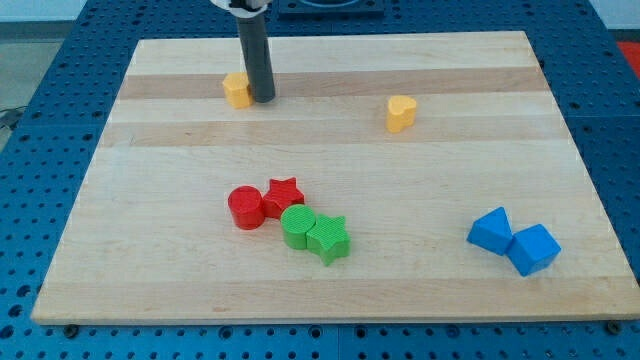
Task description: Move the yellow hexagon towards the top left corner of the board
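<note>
The yellow hexagon lies on the wooden board near the view's top, left of centre. My tip stands right against the hexagon's right side, touching or nearly touching it. The dark rod rises from there out of the view's top edge.
A yellow heart sits at the upper right of centre. A red cylinder, a red star, a green cylinder and a green star cluster at the lower middle. Two blue blocks lie at the lower right.
</note>
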Action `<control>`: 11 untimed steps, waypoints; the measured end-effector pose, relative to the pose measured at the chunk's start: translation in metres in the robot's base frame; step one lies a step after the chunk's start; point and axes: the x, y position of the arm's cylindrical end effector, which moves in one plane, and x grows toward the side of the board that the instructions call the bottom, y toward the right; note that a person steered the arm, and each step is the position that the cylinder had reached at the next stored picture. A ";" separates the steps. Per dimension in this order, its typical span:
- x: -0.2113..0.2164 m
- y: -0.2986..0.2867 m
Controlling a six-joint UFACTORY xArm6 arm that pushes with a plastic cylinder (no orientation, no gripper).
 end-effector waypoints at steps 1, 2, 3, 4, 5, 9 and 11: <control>-0.002 0.000; 0.045 0.028; 0.089 0.040; 0.094 0.022; 0.066 0.017; 0.014 -0.043; -0.009 -0.059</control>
